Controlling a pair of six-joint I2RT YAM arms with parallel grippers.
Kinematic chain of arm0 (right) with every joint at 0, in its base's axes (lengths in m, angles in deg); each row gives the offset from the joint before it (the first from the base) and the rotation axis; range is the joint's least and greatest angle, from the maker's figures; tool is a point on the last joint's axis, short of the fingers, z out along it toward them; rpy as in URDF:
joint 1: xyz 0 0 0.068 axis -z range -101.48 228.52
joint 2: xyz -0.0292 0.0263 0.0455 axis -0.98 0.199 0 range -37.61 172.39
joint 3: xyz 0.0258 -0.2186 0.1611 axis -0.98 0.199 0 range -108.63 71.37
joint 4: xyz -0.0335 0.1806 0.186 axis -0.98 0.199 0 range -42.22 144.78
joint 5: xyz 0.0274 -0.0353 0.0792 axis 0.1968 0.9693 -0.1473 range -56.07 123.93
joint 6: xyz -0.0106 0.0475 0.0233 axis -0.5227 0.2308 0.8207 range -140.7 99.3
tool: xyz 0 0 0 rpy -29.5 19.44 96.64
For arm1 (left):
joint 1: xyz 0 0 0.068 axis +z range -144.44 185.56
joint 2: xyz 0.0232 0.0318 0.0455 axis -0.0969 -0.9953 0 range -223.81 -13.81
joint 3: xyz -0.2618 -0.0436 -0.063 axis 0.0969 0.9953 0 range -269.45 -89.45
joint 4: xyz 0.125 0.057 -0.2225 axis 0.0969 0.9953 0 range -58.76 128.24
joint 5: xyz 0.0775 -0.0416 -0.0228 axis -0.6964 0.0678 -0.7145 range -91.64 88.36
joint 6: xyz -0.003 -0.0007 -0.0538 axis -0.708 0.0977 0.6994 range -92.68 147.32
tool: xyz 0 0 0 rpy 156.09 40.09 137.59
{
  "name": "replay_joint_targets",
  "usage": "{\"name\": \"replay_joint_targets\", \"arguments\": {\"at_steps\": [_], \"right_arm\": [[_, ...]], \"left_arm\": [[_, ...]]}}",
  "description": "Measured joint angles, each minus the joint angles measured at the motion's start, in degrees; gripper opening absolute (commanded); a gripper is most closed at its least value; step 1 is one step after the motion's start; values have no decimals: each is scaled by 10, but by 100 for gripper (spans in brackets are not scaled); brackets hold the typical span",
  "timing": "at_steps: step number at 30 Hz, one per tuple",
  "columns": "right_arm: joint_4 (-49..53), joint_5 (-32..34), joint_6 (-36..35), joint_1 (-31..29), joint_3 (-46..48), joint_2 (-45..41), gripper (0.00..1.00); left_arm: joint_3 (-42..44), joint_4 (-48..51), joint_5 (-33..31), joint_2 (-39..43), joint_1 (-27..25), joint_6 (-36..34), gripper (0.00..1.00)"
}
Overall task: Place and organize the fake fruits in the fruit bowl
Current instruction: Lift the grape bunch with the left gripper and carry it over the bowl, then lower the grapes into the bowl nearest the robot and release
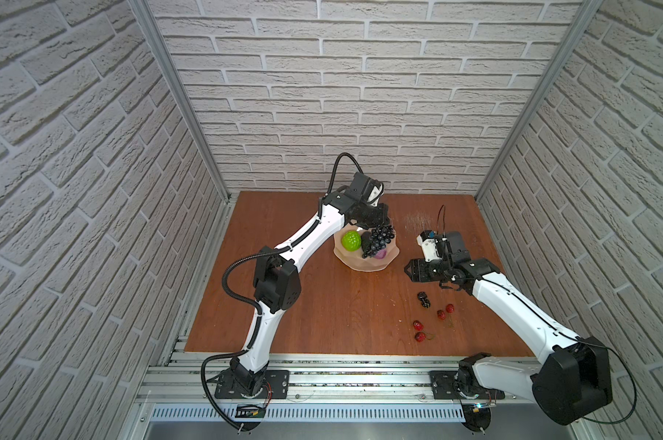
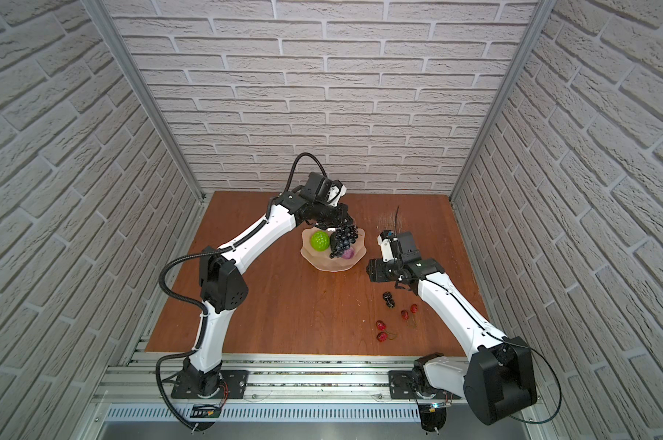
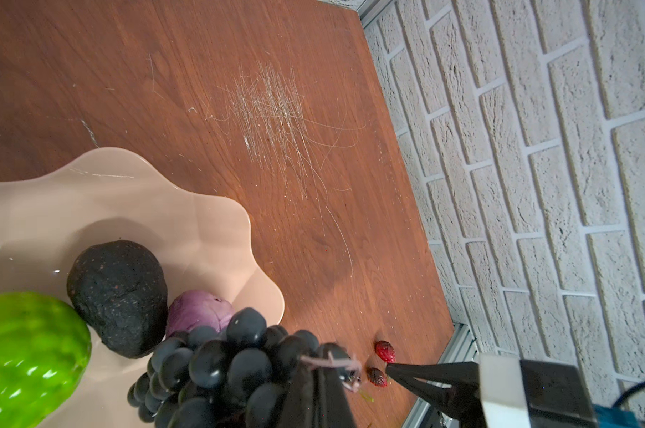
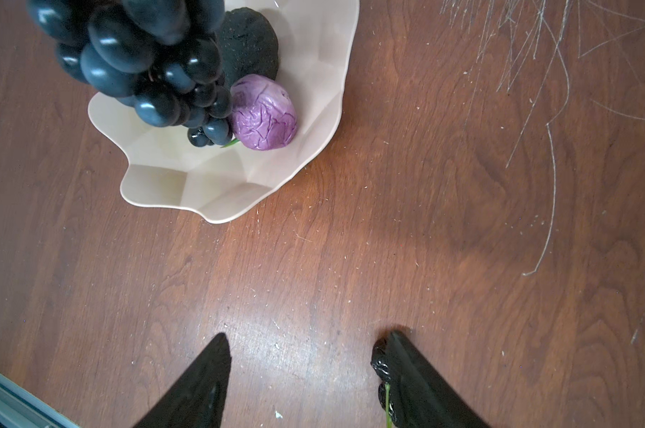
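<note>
The pale fruit bowl stands mid-table and holds a bumpy green fruit, a dark avocado and a purple fruit. My left gripper is shut on the stem of the dark grape bunch, which hangs over the bowl with its lower end beside the purple fruit. My right gripper stands open well above the table, right of the bowl. Black berries lie on the table well below its fingers.
Several red cherries with thin stems lie on the brown table near the right arm. A scratched patch marks the wood to the right of the bowl, toward the back. Brick-pattern walls close in three sides.
</note>
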Motion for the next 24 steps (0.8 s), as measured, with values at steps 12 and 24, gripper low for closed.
{"name": "replay_joint_targets", "arguments": {"at_steps": [12,24], "right_arm": [[-2,0,0,0,7,-2,68],[-2,0,0,0,7,-3,69]], "left_arm": [[122,-75,22,18,-3,30,0],[193,-156,44,57,9,59,0]]}}
